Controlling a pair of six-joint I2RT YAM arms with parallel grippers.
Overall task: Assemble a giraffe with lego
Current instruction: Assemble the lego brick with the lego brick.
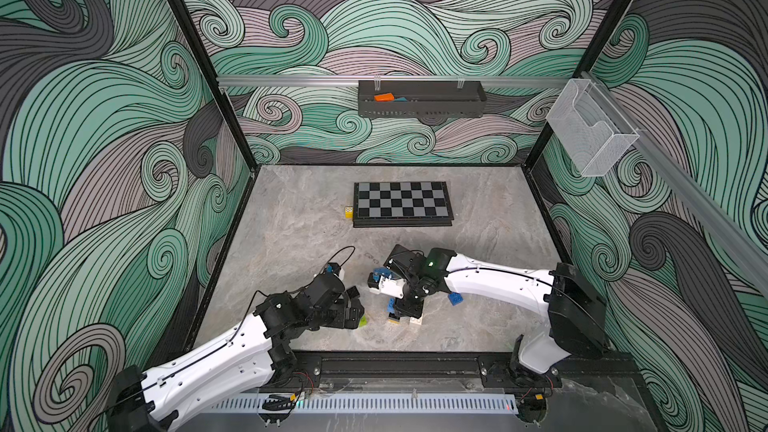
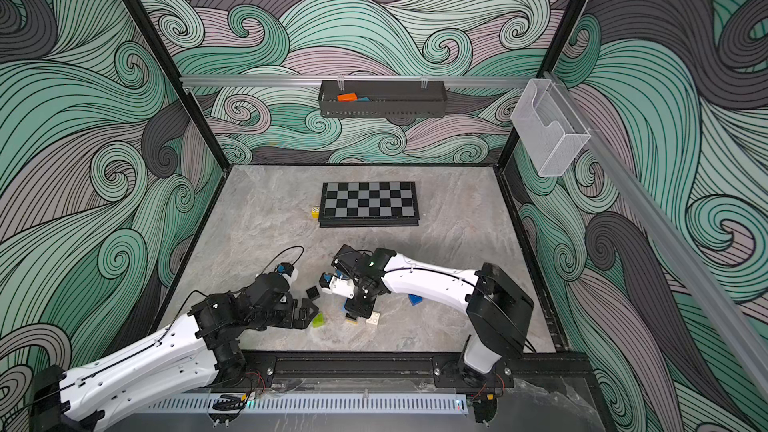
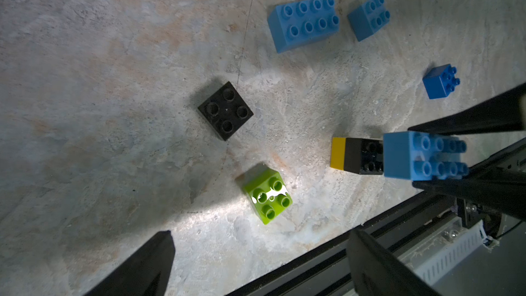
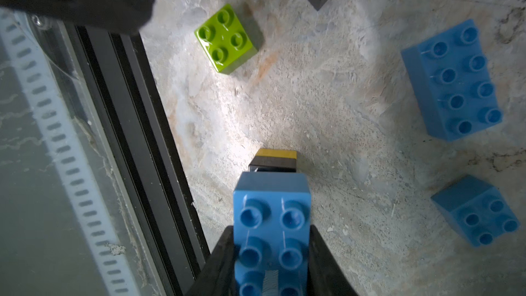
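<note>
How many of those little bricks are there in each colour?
Blue: 4, loose long brick, held long brick in the right pincer, pale square brick, dark square brick
Black: 2, loose black brick, stacked black brick
Lime green brick: 1
Yellow bricks: 2
White brick: 1
Total: at least 10 in view

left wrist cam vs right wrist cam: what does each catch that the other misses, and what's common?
Left wrist only: the small dark blue brick and the black square brick in full.

Right wrist only: no brick of its own. The black one is cut off at its frame edge.

Both: the lime green brick, the loose long blue brick, the light blue square brick, and the right pincer shut on a second long blue brick at the yellow-black stack.
</note>
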